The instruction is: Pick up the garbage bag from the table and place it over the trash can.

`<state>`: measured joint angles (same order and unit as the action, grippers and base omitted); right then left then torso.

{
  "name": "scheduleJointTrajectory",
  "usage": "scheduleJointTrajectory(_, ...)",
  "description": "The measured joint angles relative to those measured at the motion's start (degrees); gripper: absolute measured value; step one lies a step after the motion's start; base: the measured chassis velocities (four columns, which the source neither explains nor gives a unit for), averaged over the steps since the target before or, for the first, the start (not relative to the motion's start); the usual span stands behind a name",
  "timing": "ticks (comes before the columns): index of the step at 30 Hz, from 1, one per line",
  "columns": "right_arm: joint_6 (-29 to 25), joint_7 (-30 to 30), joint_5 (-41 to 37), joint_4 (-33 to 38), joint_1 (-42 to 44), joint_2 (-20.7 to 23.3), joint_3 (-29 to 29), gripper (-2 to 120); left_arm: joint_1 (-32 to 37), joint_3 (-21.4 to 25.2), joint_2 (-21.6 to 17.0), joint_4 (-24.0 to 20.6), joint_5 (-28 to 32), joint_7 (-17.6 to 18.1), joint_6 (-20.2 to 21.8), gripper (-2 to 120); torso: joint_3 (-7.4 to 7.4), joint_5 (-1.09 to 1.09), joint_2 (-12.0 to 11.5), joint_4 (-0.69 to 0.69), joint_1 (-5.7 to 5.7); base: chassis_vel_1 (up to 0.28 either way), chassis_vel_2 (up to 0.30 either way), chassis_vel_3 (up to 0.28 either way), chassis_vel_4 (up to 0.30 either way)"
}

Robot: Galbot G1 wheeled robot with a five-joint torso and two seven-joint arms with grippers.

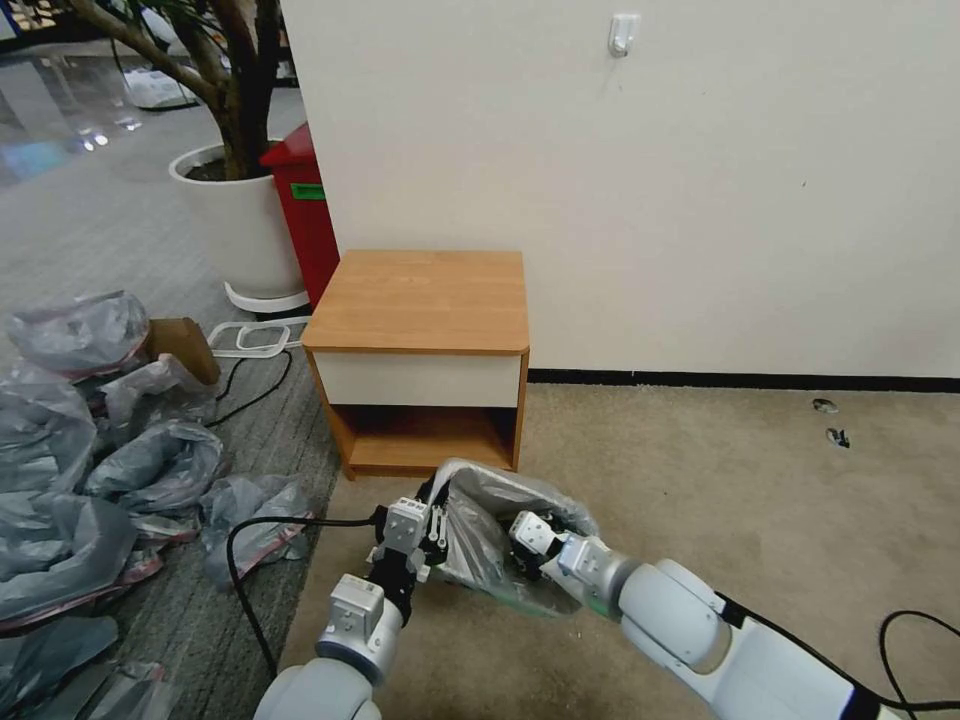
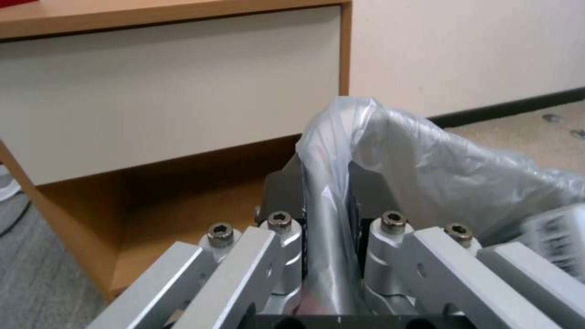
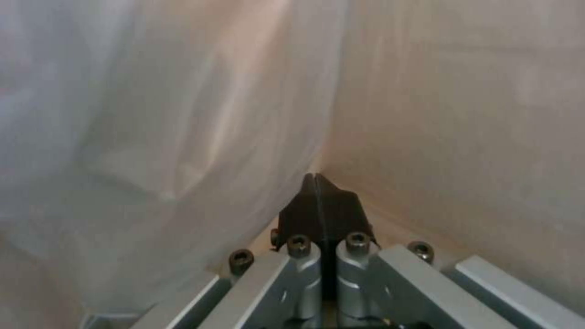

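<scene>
The garbage bag (image 1: 490, 500), thin grey translucent film, hangs stretched open between both grippers just above the carpet, in front of the table (image 1: 420, 300). My left gripper (image 1: 436, 500) is shut on the bag's left edge; in the left wrist view a strip of the bag (image 2: 378, 146) runs up between the closed left gripper (image 2: 326, 205). My right gripper (image 1: 523, 535) reaches inside the bag. In the right wrist view the right gripper (image 3: 317, 183) has its black pads pressed together where the film (image 3: 183, 114) converges. Under the film, a beige shape with a pale green edge, the trash can (image 1: 510, 592), is mostly hidden.
Several bulky grey plastic bags (image 1: 90, 470) lie heaped on the floor at the left, with a black cable (image 1: 240, 560) looping past them. A red bin (image 1: 305, 210) and a white planter (image 1: 235, 220) stand behind the table against the wall. Open carpet (image 1: 750, 480) lies to the right.
</scene>
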<state>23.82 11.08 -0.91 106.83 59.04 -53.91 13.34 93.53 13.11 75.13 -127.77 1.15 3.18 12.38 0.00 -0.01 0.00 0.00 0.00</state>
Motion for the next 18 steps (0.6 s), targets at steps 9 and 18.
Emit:
scheduleJointTrajectory(9, -0.05, 0.18, 0.70, -4.46, -2.92, -2.75, 2.58, 0, 0.58, -0.71, 0.56, -1.52, 0.32, -0.03, -0.01, 9, 0.00, 0.00, 0.00, 0.00, 0.00, 0.000, 0.000, 0.000, 0.000)
scheduleJointTrajectory(18, -0.38, 0.22, 0.75, -6.30, -4.01, -3.46, 3.17, 0, 0.80, -0.29, 0.71, -2.04, 1.15, -0.03, 0.11, 9, 0.00, 0.01, 0.00, 0.00, 0.00, 0.000, 0.000, 0.000, 0.000)
